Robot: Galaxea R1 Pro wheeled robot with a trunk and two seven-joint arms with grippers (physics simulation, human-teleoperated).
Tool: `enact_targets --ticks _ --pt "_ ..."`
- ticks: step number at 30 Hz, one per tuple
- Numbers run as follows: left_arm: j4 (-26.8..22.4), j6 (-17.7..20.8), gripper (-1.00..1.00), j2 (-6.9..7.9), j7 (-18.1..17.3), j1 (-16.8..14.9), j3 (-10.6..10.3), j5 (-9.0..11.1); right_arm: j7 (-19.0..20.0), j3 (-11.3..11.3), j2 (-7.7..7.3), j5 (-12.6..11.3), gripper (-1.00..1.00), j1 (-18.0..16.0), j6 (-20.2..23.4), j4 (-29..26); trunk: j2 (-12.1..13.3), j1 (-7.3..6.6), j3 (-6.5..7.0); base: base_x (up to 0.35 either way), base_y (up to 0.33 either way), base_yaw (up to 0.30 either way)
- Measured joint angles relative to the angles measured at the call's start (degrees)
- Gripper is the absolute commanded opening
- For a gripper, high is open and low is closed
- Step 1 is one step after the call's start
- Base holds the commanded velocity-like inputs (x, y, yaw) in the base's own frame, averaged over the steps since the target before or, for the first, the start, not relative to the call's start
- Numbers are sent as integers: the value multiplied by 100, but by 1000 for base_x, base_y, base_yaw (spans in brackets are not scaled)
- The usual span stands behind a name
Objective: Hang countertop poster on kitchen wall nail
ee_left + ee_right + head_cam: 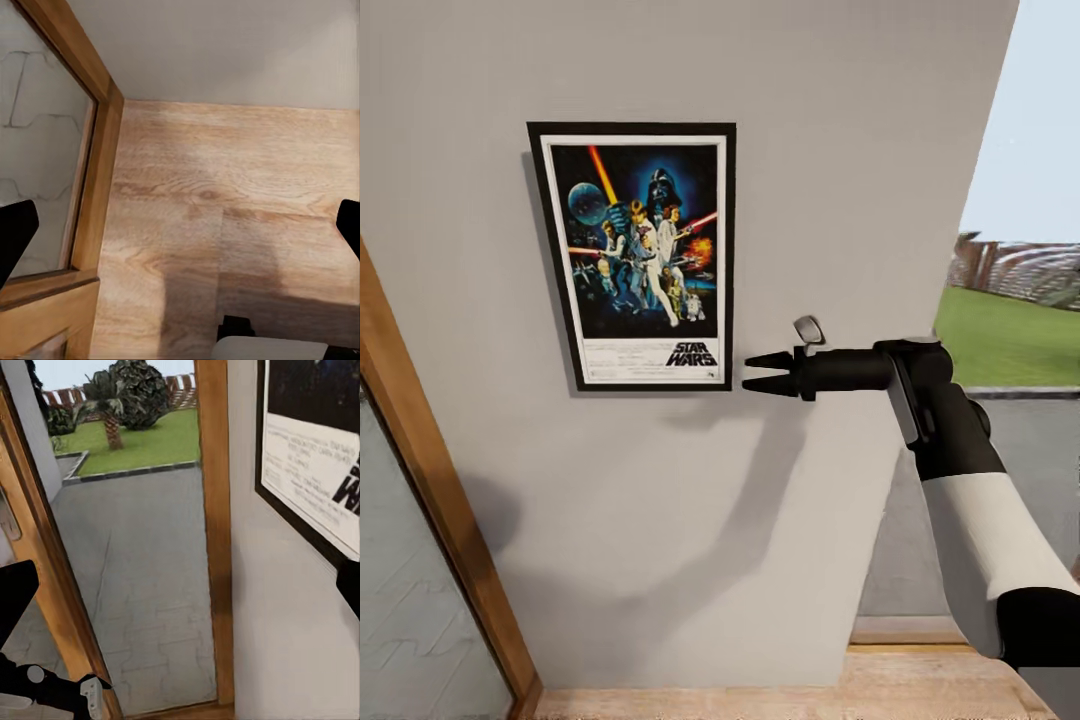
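Observation:
The Star Wars poster [635, 255] hangs flat and upright on the pale grey wall [840, 180], its black frame casting a thin shadow. My right gripper [748, 372] points at the poster's lower right corner, just off the frame, open with nothing between its fingers. The right wrist view shows the lower left corner and bottom edge of the poster [315, 457]. My left gripper [180, 232] hangs open over the wooden floor [225, 195], holding nothing. The wall nail is hidden behind the poster. The kitchen countertop is out of view.
A wooden door frame [440, 500] with a glass pane [410, 620] runs down the wall's left side. Right of the wall, an opening looks out on a lawn [1010, 340] and paving [142, 570]. Wooden floor [920, 685] lies below.

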Motion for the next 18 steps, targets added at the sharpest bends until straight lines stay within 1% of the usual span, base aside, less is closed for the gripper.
enact_targets --ticks 5,6,7,11,12,13,17,18 --pt "-2 2 100 0 -5 0 0 0 23 13 -10 -16 100 47 -22 -187 0 -1 0 -41 -10 0" --pt "-3 3 100 0 -6 0 4 4 33 17 -16 -20 100 118 -28 -362 0 -1 0 -13 -3 0" --pt "-4 4 100 0 -7 0 5 5 37 16 -18 -20 100 172 -33 -409 1 -1 0 -9 -2 0" --pt "-9 7 100 3 -8 0 9 7 155 9 -25 -21 100 613 -55 -604 1 -1 -1 -5 -1 0" --pt "-11 7 100 5 -8 0 16 7 232 6 -28 -19 100 852 -97 -704 0 -1 -1 -2 0 0" --pt "-11 8 100 7 -11 0 43 8 286 -2 -31 -19 100 1121 -228 -791 0 -1 -2 -1 0 0" --pt "-12 8 100 4 -14 0 156 8 345 -53 -62 -14 100 1675 -638 -882 0 -1 -1 0 0 0" --pt "-17 8 100 3 -15 0 224 8 359 -78 -86 -13 100 1968 -827 -895 0 -1 -2 0 0 0"
